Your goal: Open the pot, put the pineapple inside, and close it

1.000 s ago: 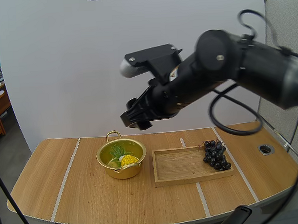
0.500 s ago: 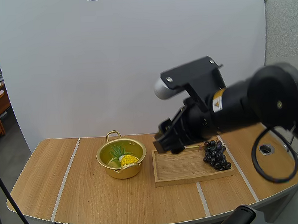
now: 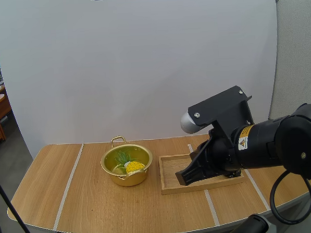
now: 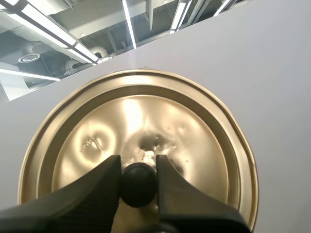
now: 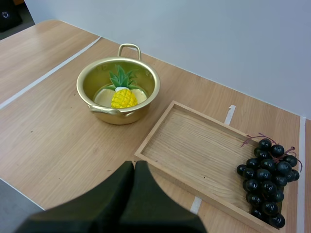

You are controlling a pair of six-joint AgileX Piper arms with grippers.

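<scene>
The right hand point(image 5: 134, 165), fingers pressed together on nothing, is swinging away from above the pot point(image 5: 124, 116) and sinking low over the tray point(image 5: 194, 145), leaving the pineapple point(image 5: 123, 97) sitting inside the open pot on the bench point(image 5: 48, 141), while the left hand point(image 4: 137, 162) is pinching the knob point(image 4: 138, 183) of the lid point(image 4: 194, 141), so I judge only the closing is remaining.

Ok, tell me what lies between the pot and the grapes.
In the right wrist view, the wooden tray, bare on the pot's side, lies between pot and grapes.

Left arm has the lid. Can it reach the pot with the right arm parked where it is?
Probably yes. The right gripper hangs shut over the wooden tray, beside the pot, so nothing covers the pot's open mouth. The left gripper pinches the lid by its knob.
</scene>
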